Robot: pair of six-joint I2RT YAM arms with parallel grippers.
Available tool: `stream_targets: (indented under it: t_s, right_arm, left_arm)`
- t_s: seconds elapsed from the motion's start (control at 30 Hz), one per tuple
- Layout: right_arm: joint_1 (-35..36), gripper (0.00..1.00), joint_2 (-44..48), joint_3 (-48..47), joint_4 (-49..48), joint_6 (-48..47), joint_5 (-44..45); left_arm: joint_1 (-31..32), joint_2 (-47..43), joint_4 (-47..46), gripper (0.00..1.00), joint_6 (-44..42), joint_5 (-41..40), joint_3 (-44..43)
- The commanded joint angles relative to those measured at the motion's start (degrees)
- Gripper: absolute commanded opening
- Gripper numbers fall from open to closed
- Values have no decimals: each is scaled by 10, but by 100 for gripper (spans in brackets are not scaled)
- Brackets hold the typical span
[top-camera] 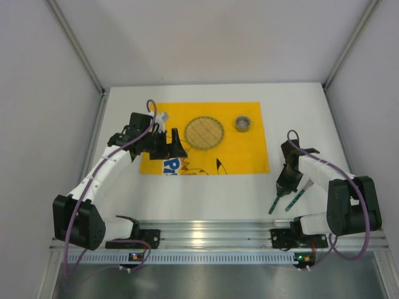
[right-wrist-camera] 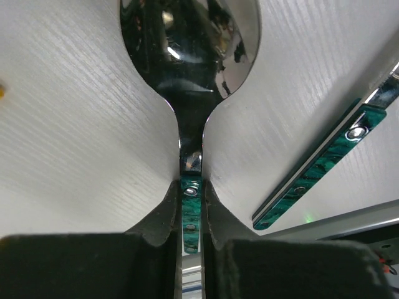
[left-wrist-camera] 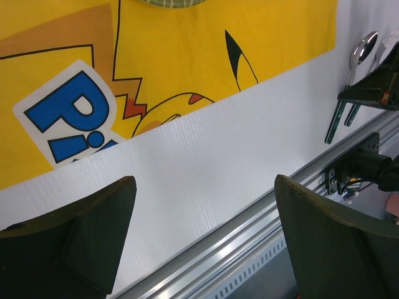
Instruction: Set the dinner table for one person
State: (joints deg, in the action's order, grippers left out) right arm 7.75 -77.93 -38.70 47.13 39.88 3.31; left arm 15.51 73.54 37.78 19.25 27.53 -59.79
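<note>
Two arms reach over the white desk [top-camera: 206,199] filling centre frame: at left, the left tool [top-camera: 178,144] hangs spread above a yellow mat [top-camera: 246,152]; at lower right, the right tool [top-camera: 285,189] pinches a spoon [right-wrist-camera: 190,56] by its green handle, beside a fork [top-camera: 299,196].

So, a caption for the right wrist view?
Right fingers pinch a green-handled spoon, fork handle beside it on the table.

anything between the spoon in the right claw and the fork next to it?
No. Only a bare strip of dinner table separates the spoon from the fork handle. They don't touch. This shows clearest in the right wrist view.
</note>
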Motion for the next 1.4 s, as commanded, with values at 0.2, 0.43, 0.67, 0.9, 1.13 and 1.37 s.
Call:
stream_targets:
  t_s: [0.2,0.43,0.67,0.9,1.13,1.37]
  right_arm:
    - [16,0,-2,-130,27,-65,42]
    - [110,0,-84,-361,65,-139,29]
    - [216,0,-269,-531,72,-171,-30]
    - [228,0,-404,-630,79,-172,-38]
    - [207,0,-463,-683,80,-158,-35]
    - [179,0,-513,-716,80,-140,-37]
  left_arm:
    - [0,-15,-2,97,-8,-13,2]
    - [0,-36,-12,98,11,-17,27]
    - [0,-49,7,98,11,-41,16]
    - [0,-88,29,98,28,-65,16]
    - [0,-127,65,98,42,-88,14]
    - [0,-148,86,98,51,-114,13]
